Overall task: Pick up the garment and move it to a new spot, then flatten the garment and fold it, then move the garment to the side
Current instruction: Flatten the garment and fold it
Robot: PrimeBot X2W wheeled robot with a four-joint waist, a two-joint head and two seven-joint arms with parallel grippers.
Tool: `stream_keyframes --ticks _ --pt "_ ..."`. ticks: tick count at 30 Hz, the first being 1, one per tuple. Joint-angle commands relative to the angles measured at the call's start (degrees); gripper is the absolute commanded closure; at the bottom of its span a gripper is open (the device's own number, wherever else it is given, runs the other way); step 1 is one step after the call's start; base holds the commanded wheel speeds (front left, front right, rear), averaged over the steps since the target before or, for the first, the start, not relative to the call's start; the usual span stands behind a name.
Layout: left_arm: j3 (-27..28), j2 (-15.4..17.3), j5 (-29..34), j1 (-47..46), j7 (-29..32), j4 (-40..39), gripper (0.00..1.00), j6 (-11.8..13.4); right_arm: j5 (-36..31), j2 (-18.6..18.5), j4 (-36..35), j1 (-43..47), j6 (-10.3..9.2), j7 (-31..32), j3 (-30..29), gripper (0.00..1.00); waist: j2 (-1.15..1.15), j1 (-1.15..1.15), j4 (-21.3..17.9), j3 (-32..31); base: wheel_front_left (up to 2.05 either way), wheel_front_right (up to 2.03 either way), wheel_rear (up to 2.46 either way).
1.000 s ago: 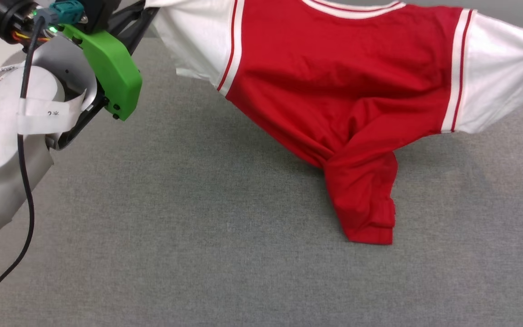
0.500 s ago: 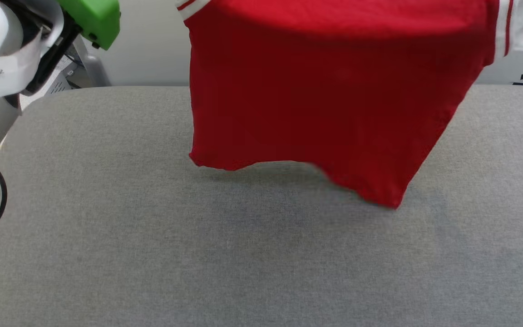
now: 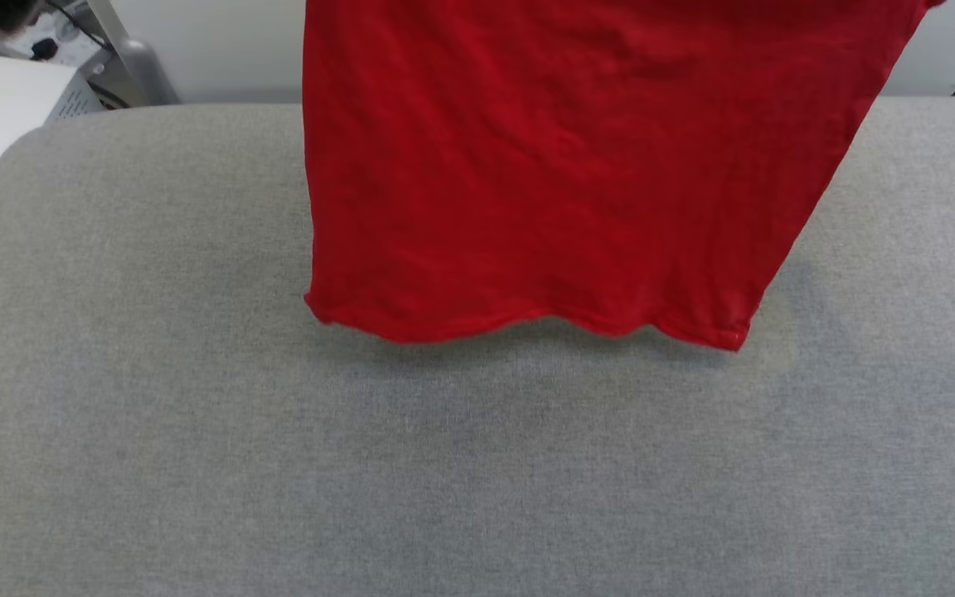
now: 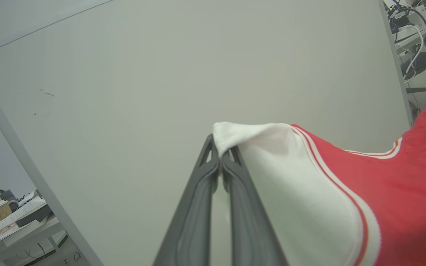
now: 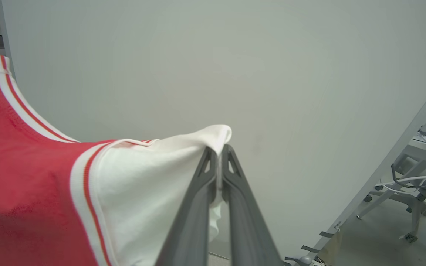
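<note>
Red garment (image 3: 560, 166) hangs above grey pad (image 3: 196, 456); left claw (image 4: 220, 147), right claw (image 5: 218, 149) pinching it.

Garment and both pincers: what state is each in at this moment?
garment: lifted, hanging spread open by its two white sleeves, hem low over the grey surface; contact unclear
left pincer: shut on one white sleeve's edge
right pincer: shut on the other white sleeve's edge
</note>
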Motion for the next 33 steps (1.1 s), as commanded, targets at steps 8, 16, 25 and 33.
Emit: stream_keyframes --ticks 8,16,25,33 --pt "1.6 -5.3 2.6 -11.3 -3.0 10.9 1.00 -0.4 -5.5 3.0 10.2 -15.7 -0.03 -3.5 3.5 1.00 0.00 0.01 -0.5 13.4 0.00 0.00 0.00" --pt "2.3 -8.9 4.0 -19.5 -6.3 21.6 1.00 -1.4 -10.8 6.7 21.5 -29.7 -0.03 -9.4 5.3 1.00 0.00 0.01 -1.2 19.7 0.00 0.00 0.00" --pt "2.2 -10.3 4.0 -18.6 -10.3 28.3 1.00 -3.1 -11.3 11.7 31.4 -34.5 -0.03 -16.9 9.0 1.00 0.00 0.01 -2.1 22.0 0.00 0.00 0.00" --pt "1.5 -10.1 3.9 -10.5 -12.2 29.3 1.00 -4.7 -7.6 13.2 34.4 -28.4 -0.03 -21.0 17.8 1.00 0.00 0.01 -2.3 19.7 0.00 0.00 0.00"
